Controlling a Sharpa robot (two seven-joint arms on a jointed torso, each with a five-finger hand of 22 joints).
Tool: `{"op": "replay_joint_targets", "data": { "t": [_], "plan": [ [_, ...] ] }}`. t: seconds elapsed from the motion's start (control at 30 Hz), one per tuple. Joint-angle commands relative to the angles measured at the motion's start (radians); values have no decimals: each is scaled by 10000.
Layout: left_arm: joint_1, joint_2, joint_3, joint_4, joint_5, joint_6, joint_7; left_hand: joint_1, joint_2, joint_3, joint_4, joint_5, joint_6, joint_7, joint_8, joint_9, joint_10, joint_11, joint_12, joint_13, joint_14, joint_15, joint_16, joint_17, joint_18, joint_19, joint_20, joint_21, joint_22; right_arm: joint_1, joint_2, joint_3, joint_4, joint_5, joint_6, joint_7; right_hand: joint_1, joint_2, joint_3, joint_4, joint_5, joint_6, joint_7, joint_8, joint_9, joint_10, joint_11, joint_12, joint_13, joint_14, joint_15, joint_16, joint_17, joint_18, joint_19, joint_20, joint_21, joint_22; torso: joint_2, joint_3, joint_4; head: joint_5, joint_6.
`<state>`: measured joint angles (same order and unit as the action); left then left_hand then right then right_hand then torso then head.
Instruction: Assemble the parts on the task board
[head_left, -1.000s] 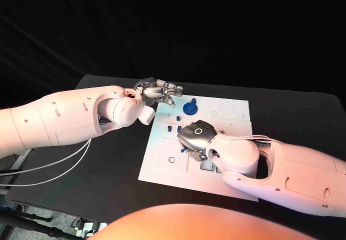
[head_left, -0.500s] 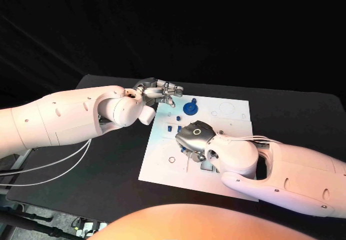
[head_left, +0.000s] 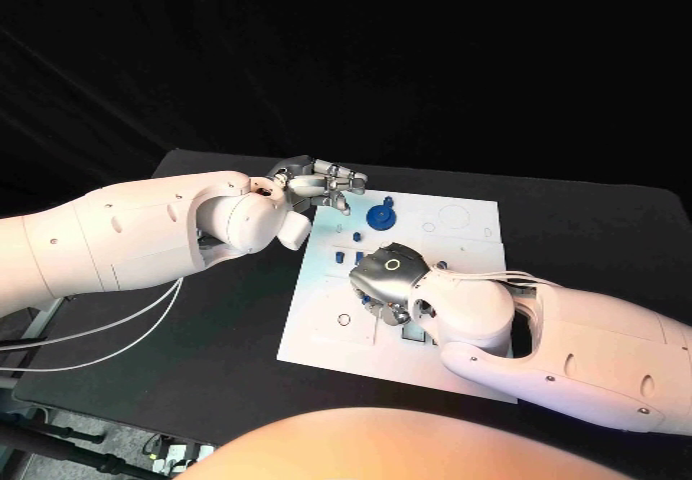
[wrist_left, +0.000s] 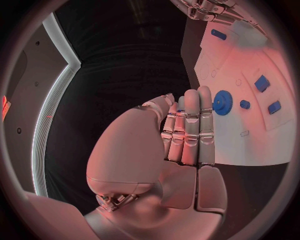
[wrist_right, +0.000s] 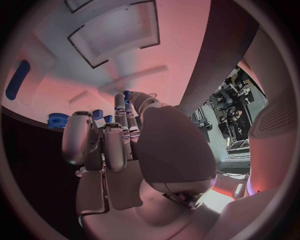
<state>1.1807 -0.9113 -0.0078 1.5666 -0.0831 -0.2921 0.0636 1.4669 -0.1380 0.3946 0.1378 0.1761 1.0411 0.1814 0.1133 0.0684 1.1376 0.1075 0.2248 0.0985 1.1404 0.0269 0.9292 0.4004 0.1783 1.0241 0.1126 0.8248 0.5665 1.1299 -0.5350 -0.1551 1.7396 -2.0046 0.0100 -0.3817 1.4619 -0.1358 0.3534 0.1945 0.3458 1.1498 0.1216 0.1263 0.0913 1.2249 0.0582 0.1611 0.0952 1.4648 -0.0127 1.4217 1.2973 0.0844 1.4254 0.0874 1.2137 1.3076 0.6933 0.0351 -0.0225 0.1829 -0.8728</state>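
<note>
Over the last second the right hand (head_left: 392, 283) creeps a little toward the near-left of the white board (head_left: 320, 330), sliding over the middle of the plate; nothing else on the table shifts. The left hand (head_left: 315, 182) stays where it was, poised at the board's far-left corner just beside the blue gear (head_left: 381, 215), which sits on the board exactly as before. In the left wrist view the left hand's fingers (wrist_left: 190, 131) lie straight and pressed side by side with nothing in them, their tips near the gear (wrist_left: 222, 102) but apart from it. The right hand is curled, knuckles up, over the small blue pieces (head_left: 340, 257) in the board's middle; in the right wrist view something blue (wrist_right: 127, 96) shows at its fingertips, but I cannot tell whether the fingers are pinching a piece or only hovering above one. Other blue pieces (wrist_left: 262, 83) lie loose on the board, one small piece right against the gear and the others apart from it. The small drift of the right hand reads as a fine adjustment over a piece or a slot, so the assembly looks mid-way at best, with several parts not yet seated.
</note>
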Motion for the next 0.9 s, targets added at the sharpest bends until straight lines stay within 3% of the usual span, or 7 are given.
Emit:
{"op": "replay_joint_targets", "data": {
  "t": [0.03,0.33,0.43,0.53,0.9],
  "plan": [
    [14,16,6,30,-58,158,-4,-38,65,12,-64,17,-42,14,-15,15,-71,-6,56,10,-43,21,-59,-12,60,30,58,-55,-14,-20,8,-13,-63,94,144,128,-88,1,50,10,-55,97,-4,22,-3,60,-7,-7,-12,521,-58,2,-13,-123,30,-1,-25,1209,0,3,-5,-1,2],
    [15,23,6,28,-70,168,-36,-38,65,12,-64,17,-42,14,-15,15,-71,-6,56,10,-43,21,-59,-12,60,30,58,-55,-14,-21,36,-15,-244,233,-137,266,-232,-51,63,-19,-166,-70,63,-77,-32,-96,48,-109,-57,526,-24,24,25,-108,-11,6,-142,1175,-3,4,-3,19,2],
    [15,24,6,24,-71,168,-45,-38,65,12,-64,17,-42,14,-15,15,-71,-6,56,10,-43,21,-59,-12,60,30,58,-55,-14,-23,46,-16,-274,375,-292,366,-414,-116,62,-10,-630,-348,193,-253,-101,-384,163,-274,-137,521,73,20,8,-103,-36,63,-230,1152,-5,0,-4,17,2],
    [16,26,6,23,-75,172,-59,-38,65,12,-64,17,-42,14,-15,15,-71,-6,56,10,-43,21,-59,-12,60,30,58,-55,-14,-25,48,-18,-290,489,-405,448,-541,-189,42,-3,-833,-501,266,-363,-141,-553,245,-363,-189,511,136,2,-30,-90,-64,115,-321,1123,-4,0,-10,30,2],
    [16,15,6,22,-86,169,-118,-44,71,13,-62,18,-50,17,-16,15,-81,-4,58,10,-44,22,-61,-14,61,31,59,-60,-18,-34,-7,-20,-270,563,-638,503,-734,-316,-59,-4,-785,-640,298,-482,-177,-691,303,-420,-231,496,186,-21,-86,-59,-112,176,-480,1072,0,5,-2,70,2]
  ]
}}
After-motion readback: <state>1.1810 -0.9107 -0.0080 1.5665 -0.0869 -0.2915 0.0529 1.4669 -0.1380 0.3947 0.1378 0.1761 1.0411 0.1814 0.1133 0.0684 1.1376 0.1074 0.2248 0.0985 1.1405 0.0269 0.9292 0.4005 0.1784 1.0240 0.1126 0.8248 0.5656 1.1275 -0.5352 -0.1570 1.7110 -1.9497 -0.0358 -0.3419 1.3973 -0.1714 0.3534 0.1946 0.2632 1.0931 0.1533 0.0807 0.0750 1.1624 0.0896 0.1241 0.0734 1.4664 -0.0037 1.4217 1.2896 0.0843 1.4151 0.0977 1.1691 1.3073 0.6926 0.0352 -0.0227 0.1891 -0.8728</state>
